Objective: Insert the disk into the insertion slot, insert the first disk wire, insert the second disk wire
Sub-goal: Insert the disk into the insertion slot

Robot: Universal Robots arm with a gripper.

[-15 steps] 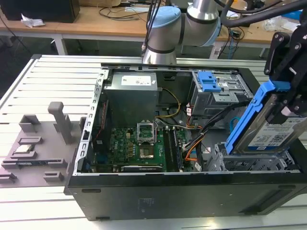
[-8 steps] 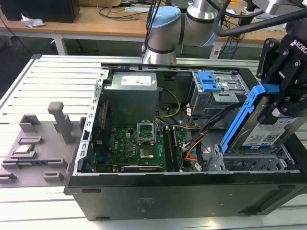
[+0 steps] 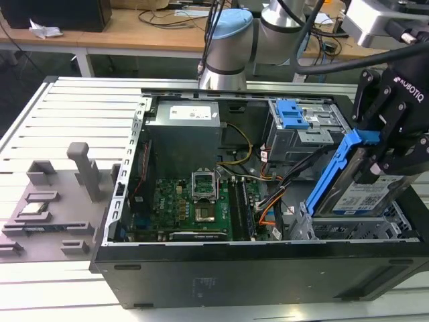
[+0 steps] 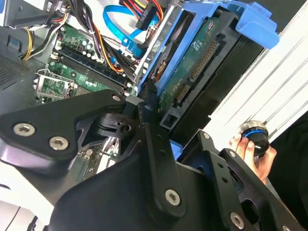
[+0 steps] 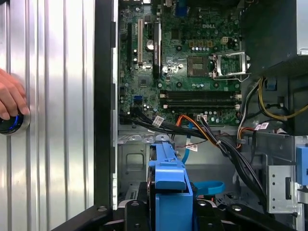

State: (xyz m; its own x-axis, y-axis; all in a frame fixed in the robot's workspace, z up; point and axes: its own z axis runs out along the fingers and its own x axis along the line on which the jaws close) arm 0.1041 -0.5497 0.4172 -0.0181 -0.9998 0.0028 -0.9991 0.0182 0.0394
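Gripper (image 3: pixel 379 163) clamped on the disk (image 3: pixel 365 198), right over the slot (image 3: pixel 348 232)!
Disk on edge, long axis steep, lower end pointing down at the slot.

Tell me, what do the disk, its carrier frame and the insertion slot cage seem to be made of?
The disk: probably a bare metal body, dull silver, with a white label. Its carrier frame: likely moulded plastic, bright blue and smooth. The insertion slot: thin sheet metal, silver, perforated.
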